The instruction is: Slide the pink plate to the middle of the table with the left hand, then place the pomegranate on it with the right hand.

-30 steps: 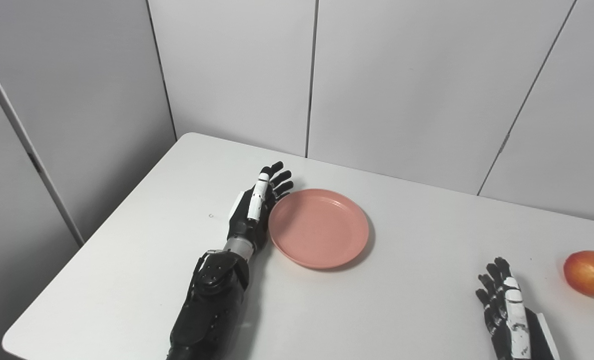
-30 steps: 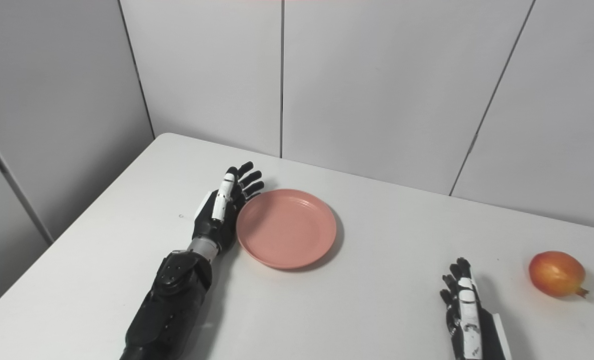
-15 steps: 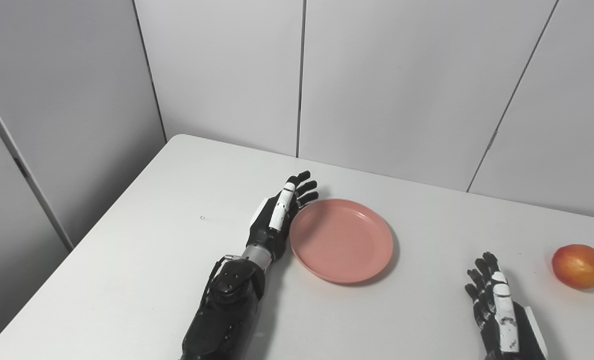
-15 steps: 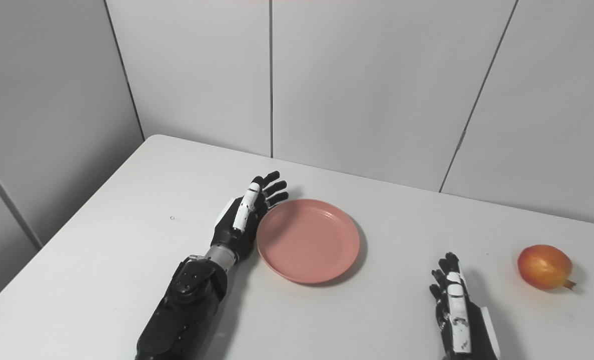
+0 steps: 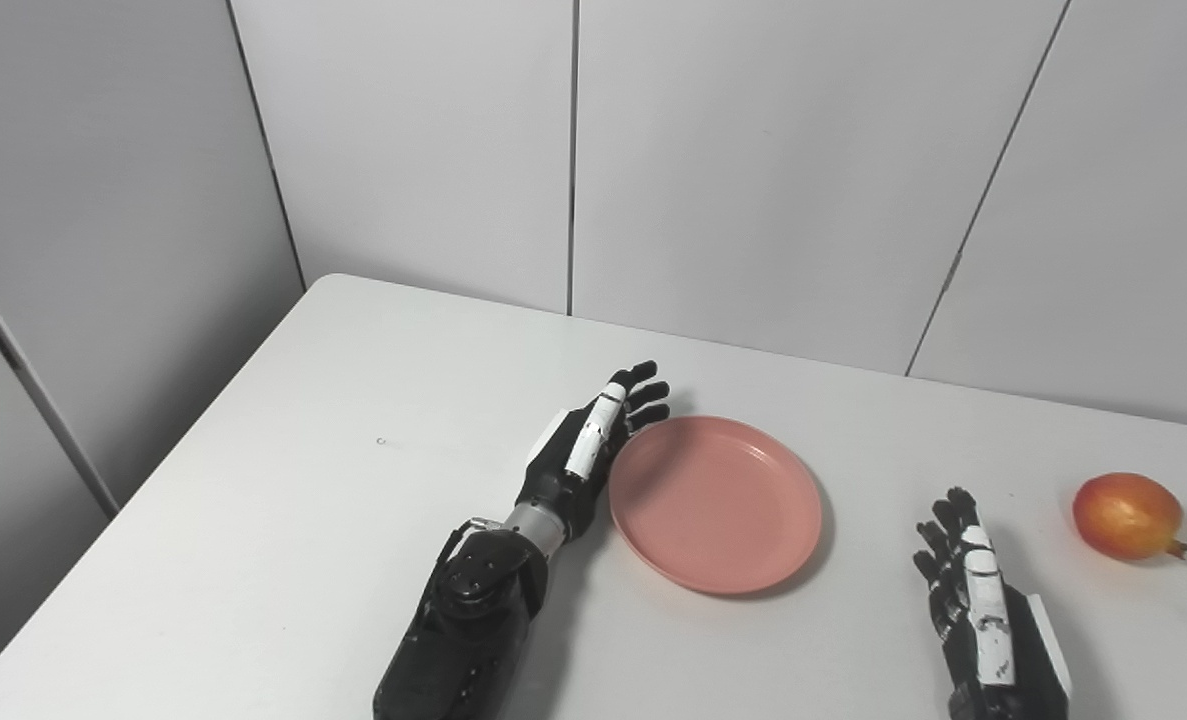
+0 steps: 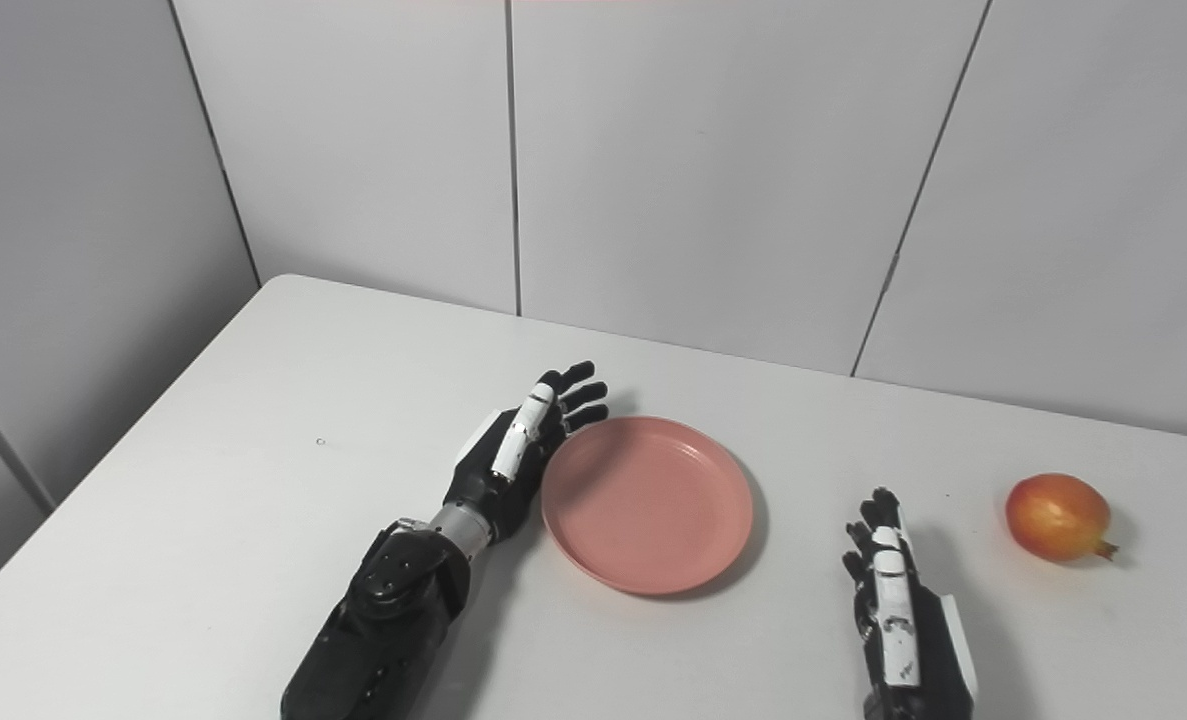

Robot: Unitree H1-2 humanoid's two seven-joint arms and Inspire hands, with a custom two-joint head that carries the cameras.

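Pink plate (image 5: 715, 503): left hand (image 5: 585, 455) edge-on against rim, fingers extended; right hand (image 5: 983, 612) flat, empty.

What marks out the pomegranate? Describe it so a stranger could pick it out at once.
Start at the white table in front of the grey panelled wall and look to its far right side. Past the right hand lies the pomegranate, alone on the bare top. It is the only round fruit there, red and yellowish, unlike the flat pink plate at the middle.
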